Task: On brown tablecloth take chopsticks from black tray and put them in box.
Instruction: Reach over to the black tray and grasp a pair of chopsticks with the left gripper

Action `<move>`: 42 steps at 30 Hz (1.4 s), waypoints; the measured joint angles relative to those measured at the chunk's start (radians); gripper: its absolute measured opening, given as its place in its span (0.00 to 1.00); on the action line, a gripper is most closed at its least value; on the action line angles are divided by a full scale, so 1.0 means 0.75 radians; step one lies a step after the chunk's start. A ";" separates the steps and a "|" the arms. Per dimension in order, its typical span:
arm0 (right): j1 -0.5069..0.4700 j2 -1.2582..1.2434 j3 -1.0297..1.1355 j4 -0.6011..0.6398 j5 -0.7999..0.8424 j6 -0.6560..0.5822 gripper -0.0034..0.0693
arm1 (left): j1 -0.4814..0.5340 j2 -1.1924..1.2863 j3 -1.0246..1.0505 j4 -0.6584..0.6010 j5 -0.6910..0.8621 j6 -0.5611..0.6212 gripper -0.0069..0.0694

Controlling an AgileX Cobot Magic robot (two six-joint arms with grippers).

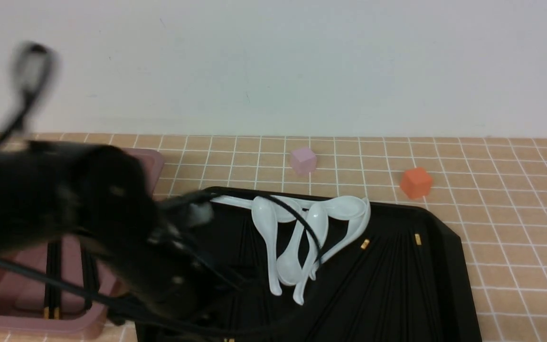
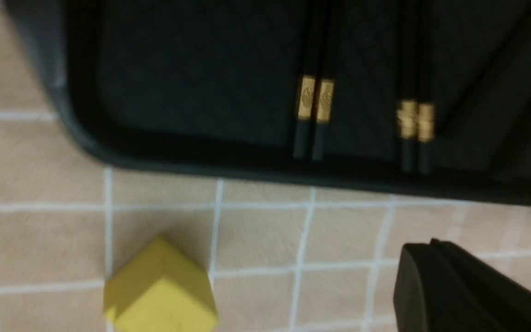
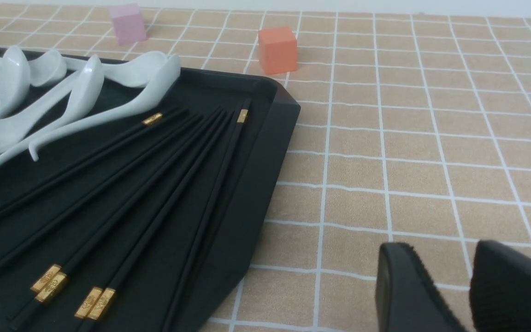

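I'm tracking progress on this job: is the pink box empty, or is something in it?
Not empty: the front view shows black chopsticks with gold bands lying inside the pink box.

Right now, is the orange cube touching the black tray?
Apart. The right wrist view shows it: a strip of gridded tan tablecloth lies between the orange cube and the rim of the black tray.

Smooth, glazed-looking white spoons [image 1: 265, 223] lie against matt black plastic on the tray [image 1: 451, 266]. The chopsticks [image 3: 205, 207] have a satin finish with shiny metallic gold bands [image 3: 242, 115]. The box [image 1: 79, 327] is smooth pink plastic; the tablecloth [image 1: 530, 213] looks like printed cloth.
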 joint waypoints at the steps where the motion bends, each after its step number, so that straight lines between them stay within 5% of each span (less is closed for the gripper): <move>1: 0.000 0.000 0.000 0.000 0.000 0.000 0.38 | -0.040 0.055 -0.028 0.051 0.000 -0.047 0.16; 9: 0.000 0.000 0.000 0.000 0.000 0.000 0.38 | -0.105 0.297 -0.223 0.406 0.067 -0.269 0.51; 12: 0.000 0.000 0.000 0.000 0.000 0.000 0.38 | -0.105 0.320 -0.233 0.473 0.053 -0.285 0.55; 42: 0.000 0.000 0.000 0.000 0.000 0.000 0.38 | -0.105 0.520 -0.257 0.595 -0.100 -0.291 0.52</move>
